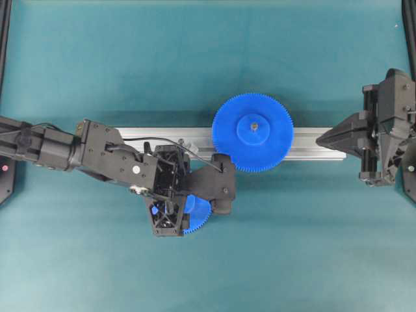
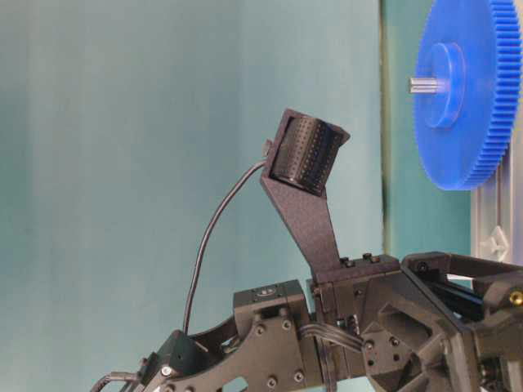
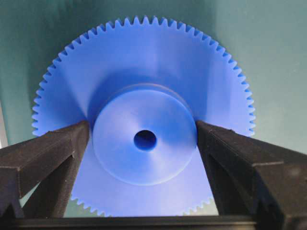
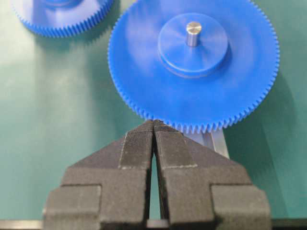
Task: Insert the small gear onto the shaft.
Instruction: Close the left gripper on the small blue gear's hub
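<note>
The small gear (image 3: 144, 72), blue with a raised hub, lies flat on the teal mat (image 1: 195, 58); its rim peeks out under my left gripper (image 1: 193, 207) as a blue arc (image 1: 200, 214). That gripper (image 3: 143, 128) is open, its fingers (image 3: 57, 153) standing on either side of the hub, very close to its sides. The small gear also shows in the right wrist view (image 4: 62, 19). Of the shaft I see only its clear mount (image 2: 495, 242) on the rail; the pin is hidden. My right gripper (image 1: 320, 139) is shut and empty at the rail's right end (image 4: 153, 123).
A larger blue gear (image 1: 253, 133) sits on its own grey pin (image 4: 193, 32) on the aluminium rail (image 1: 312, 144) across the middle. My left arm (image 1: 58, 149) lies over the rail's left part. Black frame edges run along both sides.
</note>
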